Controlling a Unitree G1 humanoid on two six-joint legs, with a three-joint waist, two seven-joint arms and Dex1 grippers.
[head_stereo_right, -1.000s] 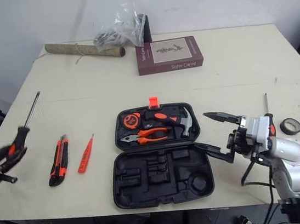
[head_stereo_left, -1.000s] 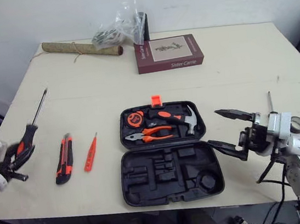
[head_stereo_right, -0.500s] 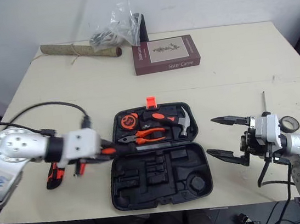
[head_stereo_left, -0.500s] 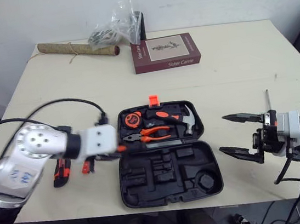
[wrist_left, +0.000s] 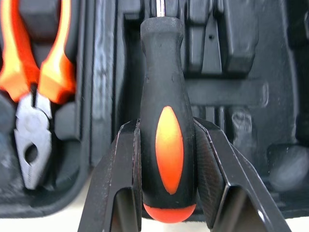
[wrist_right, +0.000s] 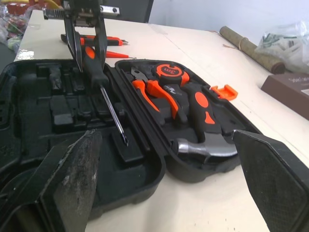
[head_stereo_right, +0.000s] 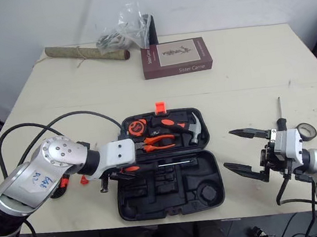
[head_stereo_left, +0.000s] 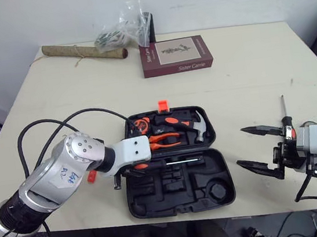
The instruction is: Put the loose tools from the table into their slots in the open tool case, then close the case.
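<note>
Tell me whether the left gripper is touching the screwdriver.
Touching. In the left wrist view, both fingers of the left gripper press against the sides of the screwdriver handle, with no gap.

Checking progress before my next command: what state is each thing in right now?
Tool case: open, lying flat.
Screwdriver: held over the case, not seated.
Left gripper: shut on the screwdriver.
Right gripper: open, empty.
Pliers: in slot.
Hammer: in slot.
</note>
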